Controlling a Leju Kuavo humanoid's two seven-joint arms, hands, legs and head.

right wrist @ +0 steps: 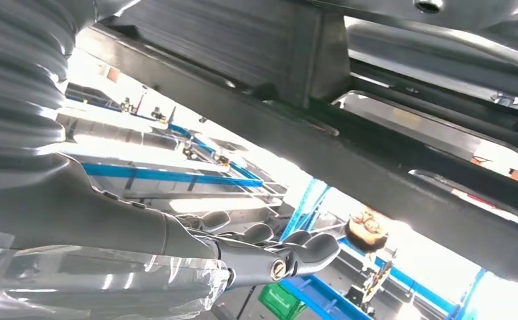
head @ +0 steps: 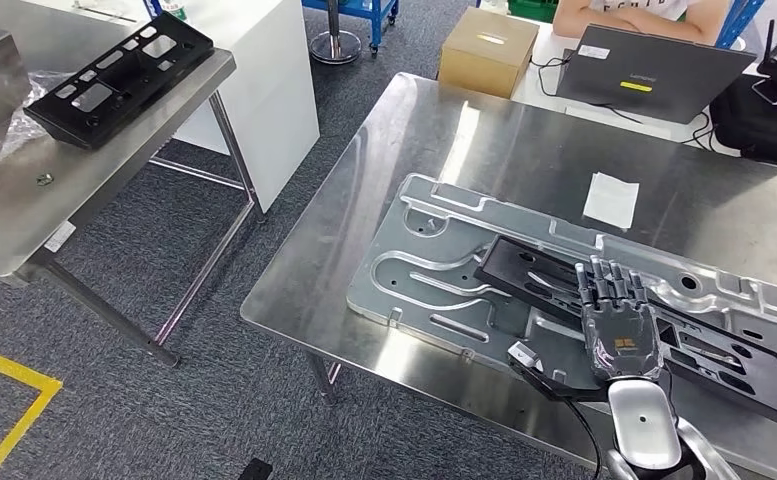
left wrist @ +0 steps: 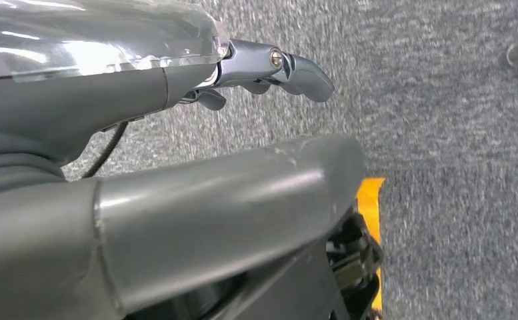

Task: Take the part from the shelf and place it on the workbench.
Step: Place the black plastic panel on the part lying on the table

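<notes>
Right hand [head: 619, 325] is over the near-right part of the steel worktop [head: 524, 140], palm down, fingers straight and apart, holding nothing. It hovers above or rests on the black slotted part [head: 524, 272]; can't tell whether there is contact. That part lies flat on a large silver machined plate [head: 414, 265] with grooves and cutouts, running from mid-plate toward the right edge of the head view. The plate sits on the worktop near its front edge.

Right wrist view: fingers [right wrist: 309, 245] extended, nothing between them, black frame bars of the part [right wrist: 376, 167] close by.

Left hand [left wrist: 269, 70] hangs over grey carpet [left wrist: 456, 133], fingers slightly bent, nothing in it. Yellow floor tape [left wrist: 371, 200] just beyond the thumb.

Also on the worktop: a small white paper [head: 612, 199] behind the plate. On a white desk beyond the far edge: a grey laptop [head: 654, 70], a cardboard box [head: 488, 50] to its left, black device with antennas [head: 774, 110] far right. A person's arms [head: 624, 15] are behind the laptop.

Second steel table [head: 84, 180] on the left, well apart, carries another black slotted panel [head: 119, 80] lying on clear plastic wrap [head: 24, 120].
</notes>
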